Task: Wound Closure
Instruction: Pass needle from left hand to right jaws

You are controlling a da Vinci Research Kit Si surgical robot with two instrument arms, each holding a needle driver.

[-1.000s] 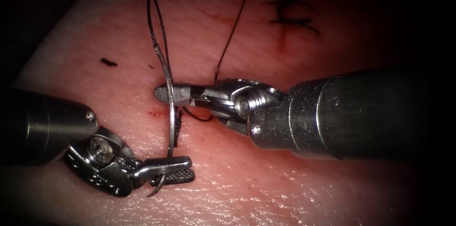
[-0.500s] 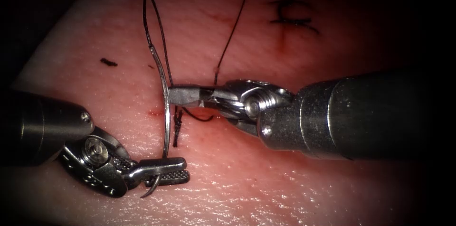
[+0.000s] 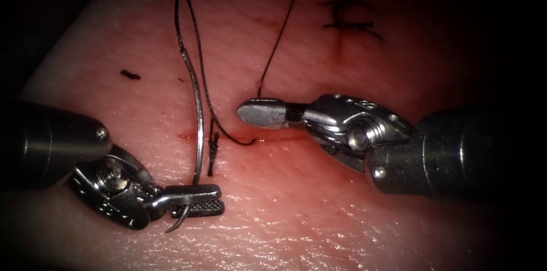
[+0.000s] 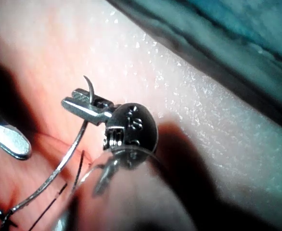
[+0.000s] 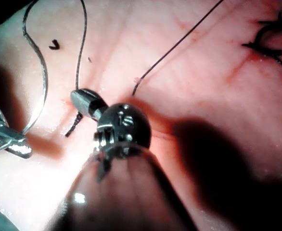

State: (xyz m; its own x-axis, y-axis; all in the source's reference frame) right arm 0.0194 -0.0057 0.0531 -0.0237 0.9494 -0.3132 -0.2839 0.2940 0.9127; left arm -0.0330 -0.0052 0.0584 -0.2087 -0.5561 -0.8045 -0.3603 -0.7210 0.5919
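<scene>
Curved needle held clear of the tissue by the left hand, gripped near its pointed end, the tip projecting just below the closed jaws; its body arcs upward on the left side of the cut. Dark thread leaves the needle's blunt end, loops over toward the tissue's far edge and runs down into the cut, where a short frayed end lies. The right hand hovers over the cut, jaws together, holding nothing. A finished stitch sits farther along the tissue.
</scene>
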